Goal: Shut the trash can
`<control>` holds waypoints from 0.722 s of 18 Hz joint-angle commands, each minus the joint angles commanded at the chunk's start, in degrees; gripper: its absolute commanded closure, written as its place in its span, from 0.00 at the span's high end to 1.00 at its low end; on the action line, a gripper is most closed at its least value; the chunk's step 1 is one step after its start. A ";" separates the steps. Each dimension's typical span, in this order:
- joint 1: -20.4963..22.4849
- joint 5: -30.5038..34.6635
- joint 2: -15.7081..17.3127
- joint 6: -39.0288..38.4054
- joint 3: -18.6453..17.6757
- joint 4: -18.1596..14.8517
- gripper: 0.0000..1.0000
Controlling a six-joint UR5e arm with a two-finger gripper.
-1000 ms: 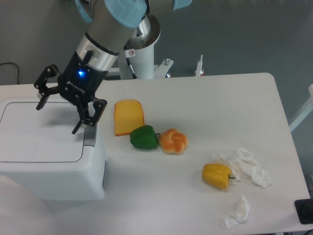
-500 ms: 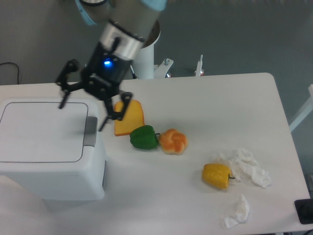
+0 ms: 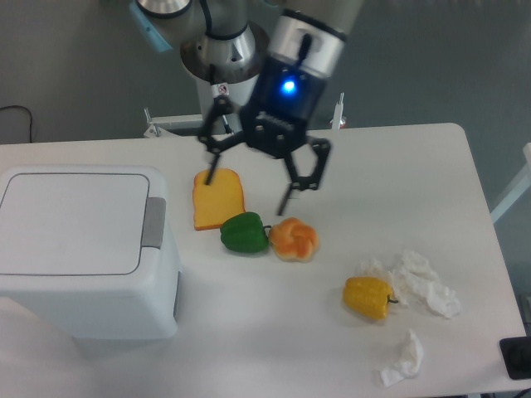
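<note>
Pincer [image 3: 249,192] first: from the fixed camera I see it hanging above the surface [image 3: 398,174] toward the far edge, fingers spread wide and holding nothing, one tip over the yellow bread slice [image 3: 218,199] and the other just above the orange bun [image 3: 294,239]. It is well apart from the trash can [image 3: 83,253], which sits at the left edge of the surface, near the front corner.

On the can, I read the flat white lid [image 3: 70,222] as lying down flush in its frame, with the grey latch strip [image 3: 153,223] level along its right side. No gap shows around the lid from this angle, so I judge the closing itself done; whether the latch has truly caught I cannot tell.

The green pepper [image 3: 245,233] lies touching the bun, the yellow pepper [image 3: 367,297] rests beside the crumpled tissue [image 3: 421,284] toward the right front, and a smaller tissue scrap [image 3: 403,358] lies near the front edge. To my eye, nothing is left but to park the arm.
</note>
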 joint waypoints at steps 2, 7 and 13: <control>2.63 0.09 0.09 4.22 0.00 0.00 1.00; 5.11 10.25 2.19 10.03 -2.45 -0.61 1.00; 5.29 23.97 5.27 22.22 -8.08 -1.40 1.00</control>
